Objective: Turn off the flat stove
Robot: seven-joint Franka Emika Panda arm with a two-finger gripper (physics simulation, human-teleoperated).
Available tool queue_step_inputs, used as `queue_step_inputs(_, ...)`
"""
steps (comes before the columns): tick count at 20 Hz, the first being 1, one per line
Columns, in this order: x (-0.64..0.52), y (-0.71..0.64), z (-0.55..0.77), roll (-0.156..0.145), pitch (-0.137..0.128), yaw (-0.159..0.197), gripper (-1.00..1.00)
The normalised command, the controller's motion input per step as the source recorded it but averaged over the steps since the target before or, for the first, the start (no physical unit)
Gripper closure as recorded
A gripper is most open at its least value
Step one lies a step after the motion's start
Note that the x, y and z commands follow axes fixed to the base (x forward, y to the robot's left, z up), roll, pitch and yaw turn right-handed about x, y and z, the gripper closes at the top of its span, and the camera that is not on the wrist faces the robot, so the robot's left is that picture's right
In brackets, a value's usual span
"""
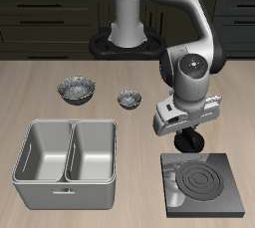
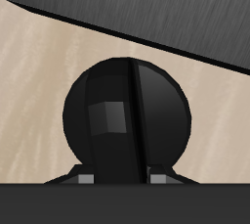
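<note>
Arm bent forward, gripper [image 1: 189,143] low over knob [image 2: 125,120] at flat stove [image 1: 204,181] back corner; finger spread not discernible. Stove directly below, toward front edge; burner rings [image 1: 202,181] dark. Beside gripper: double-basin sink [image 1: 68,152], empty. Farther back: two small bowls [image 1: 76,91].

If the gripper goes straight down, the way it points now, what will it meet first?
Most likely the round black knob, which lies directly under the gripper just off the stove slab's edge. The gap between them is unclear.
</note>
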Motion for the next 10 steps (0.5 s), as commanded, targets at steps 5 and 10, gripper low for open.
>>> queue_step_inputs(5, 0.03, 0.07, 0.09, 0.012, -0.011, -0.082, 1.00)
queue_step_inputs(10, -0.01, 0.14, 0.10, 0.015, -0.011, -0.072, 1.00)
